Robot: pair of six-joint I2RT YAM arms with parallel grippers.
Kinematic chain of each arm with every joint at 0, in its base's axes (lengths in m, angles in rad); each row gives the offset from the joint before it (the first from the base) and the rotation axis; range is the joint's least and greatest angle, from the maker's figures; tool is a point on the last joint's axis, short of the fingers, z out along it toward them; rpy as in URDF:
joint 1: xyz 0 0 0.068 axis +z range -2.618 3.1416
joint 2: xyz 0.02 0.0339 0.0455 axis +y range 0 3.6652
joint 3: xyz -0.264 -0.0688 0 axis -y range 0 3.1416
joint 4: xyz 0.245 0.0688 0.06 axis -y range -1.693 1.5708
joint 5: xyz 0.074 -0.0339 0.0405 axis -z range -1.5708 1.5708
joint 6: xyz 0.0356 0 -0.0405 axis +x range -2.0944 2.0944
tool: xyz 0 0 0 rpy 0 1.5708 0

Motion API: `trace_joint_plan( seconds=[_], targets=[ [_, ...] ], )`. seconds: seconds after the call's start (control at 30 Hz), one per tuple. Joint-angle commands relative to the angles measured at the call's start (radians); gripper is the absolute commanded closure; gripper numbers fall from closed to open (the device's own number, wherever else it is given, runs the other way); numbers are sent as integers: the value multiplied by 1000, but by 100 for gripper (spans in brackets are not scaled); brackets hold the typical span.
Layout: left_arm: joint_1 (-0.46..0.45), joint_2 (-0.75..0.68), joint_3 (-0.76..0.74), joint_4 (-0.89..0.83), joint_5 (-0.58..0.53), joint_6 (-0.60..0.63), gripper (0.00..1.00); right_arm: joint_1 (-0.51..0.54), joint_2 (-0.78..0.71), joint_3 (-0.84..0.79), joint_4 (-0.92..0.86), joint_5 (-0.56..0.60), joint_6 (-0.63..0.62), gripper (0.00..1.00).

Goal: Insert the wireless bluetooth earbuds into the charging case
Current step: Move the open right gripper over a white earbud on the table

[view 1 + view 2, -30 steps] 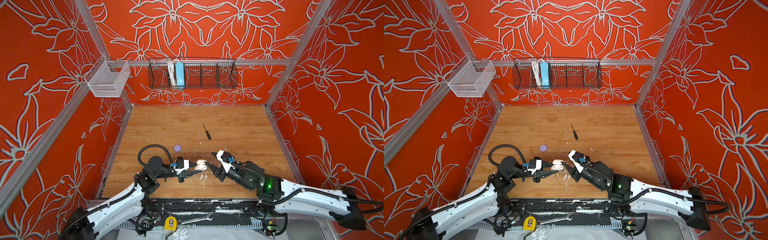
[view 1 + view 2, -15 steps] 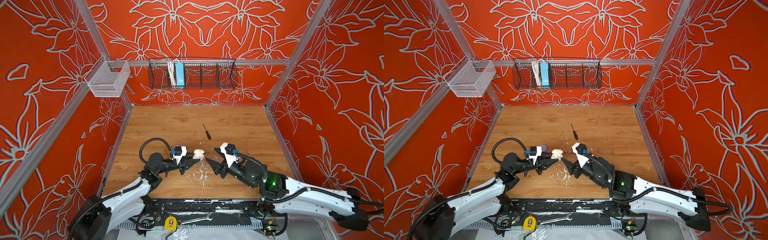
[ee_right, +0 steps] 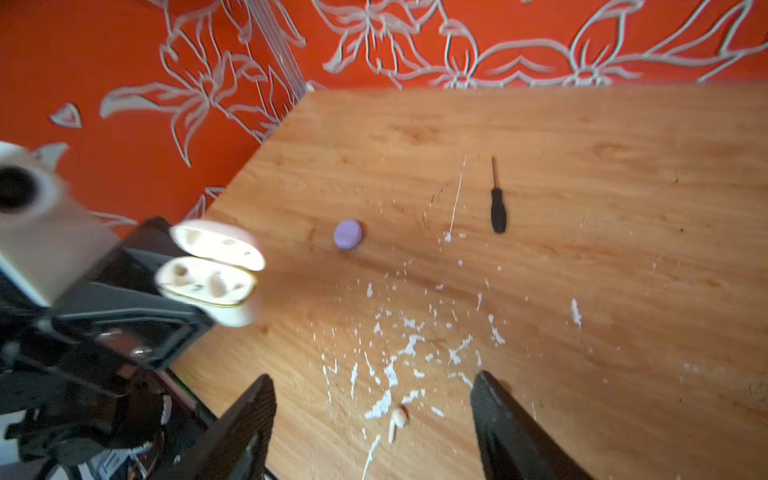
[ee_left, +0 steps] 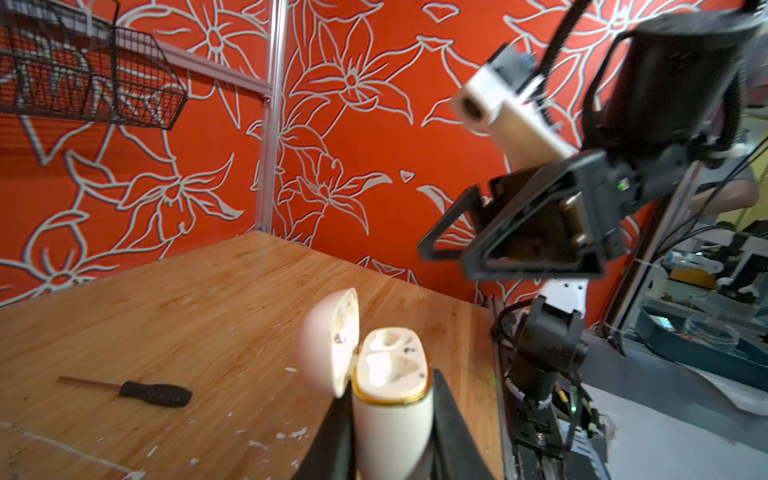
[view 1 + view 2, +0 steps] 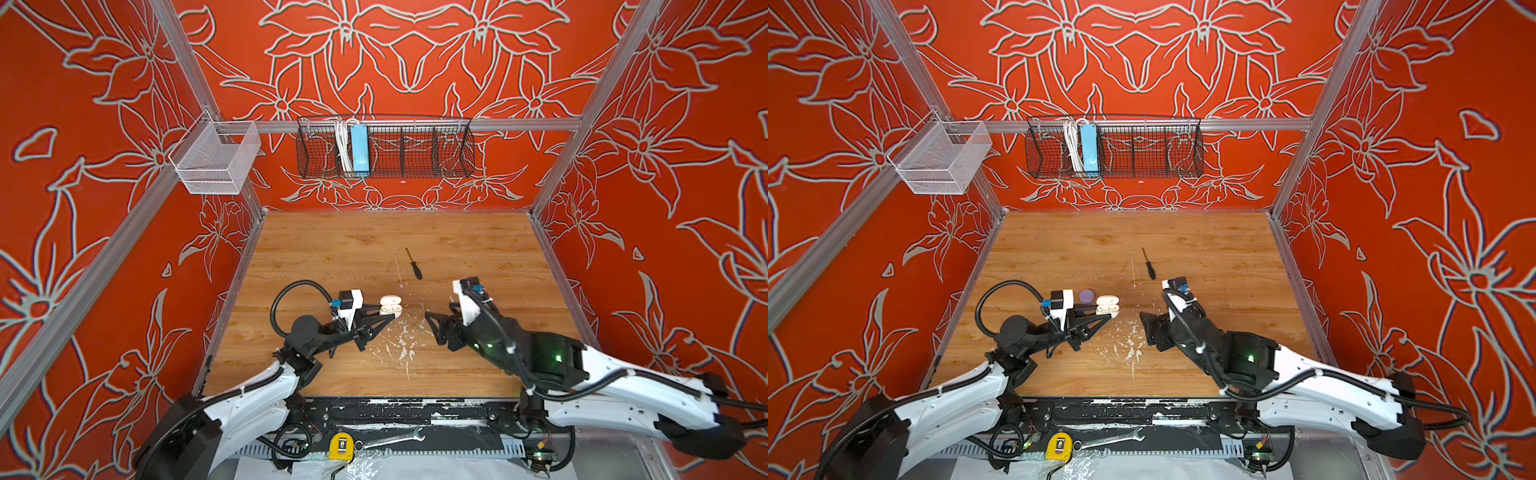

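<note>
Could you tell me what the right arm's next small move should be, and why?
Probably lower the right gripper onto the cream earbud and close. Its jaws stand open, the earbud lies loose on the table among white flecks just ahead of them, and the left gripper holds the cream case with its lid open.

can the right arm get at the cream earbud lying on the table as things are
Probably yes: the right tool is open close above the cream earbud, and nothing lies between them.
</note>
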Motion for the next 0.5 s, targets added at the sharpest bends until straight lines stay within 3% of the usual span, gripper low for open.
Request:
trace_joint_plan(
  seconds=[0.0, 0.13, 0.23, 0.47],
  targets=[
    [-74, -95, -61, -50, -35, 112, 100, 24, 112, -4, -170, -56, 117, 25],
    [-97, -228, -97, -172, -150, 102, 100, 50, 214, -39, -126, -55, 152, 24],
    [-97, -206, -129, -136, -251, 79, 100, 47, 251, -76, -47, -69, 152, 24],
    [-96, -192, -134, -132, -273, 107, 100, 1, 383, -109, 68, -171, 151, 26]
  ],
)
